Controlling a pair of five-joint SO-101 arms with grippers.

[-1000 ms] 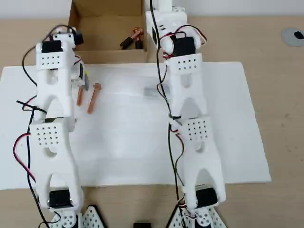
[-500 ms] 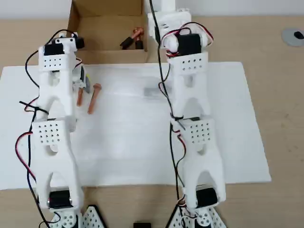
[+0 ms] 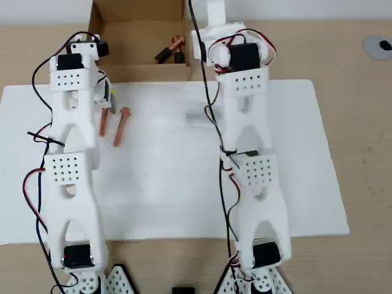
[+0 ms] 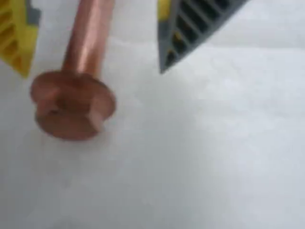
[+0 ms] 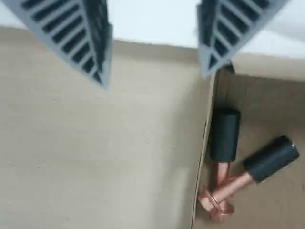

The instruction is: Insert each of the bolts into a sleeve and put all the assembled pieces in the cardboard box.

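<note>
Two copper bolts lie on the white mat: one (image 3: 103,125) at my left gripper (image 3: 105,101), the other (image 3: 120,125) just right of it. In the left wrist view the near bolt (image 4: 71,102) has its shaft between the open jaws of my left gripper (image 4: 93,70), with a gap on both sides. The cardboard box (image 3: 104,46) at the back holds two assembled pieces (image 3: 171,50), black sleeves on copper bolts (image 5: 224,138). My right gripper (image 5: 155,76) hangs open and empty over the bare table just outside the box wall (image 5: 204,157).
A small grey piece (image 3: 195,117) lies on the white mat (image 3: 294,171) beside the right arm (image 3: 242,92). A grey disc (image 3: 377,46) sits at the table's far right. The mat's middle and right side are free.
The right arm has shifted slightly back and to the right beside the box. The left arm has barely moved over the bolt.
</note>
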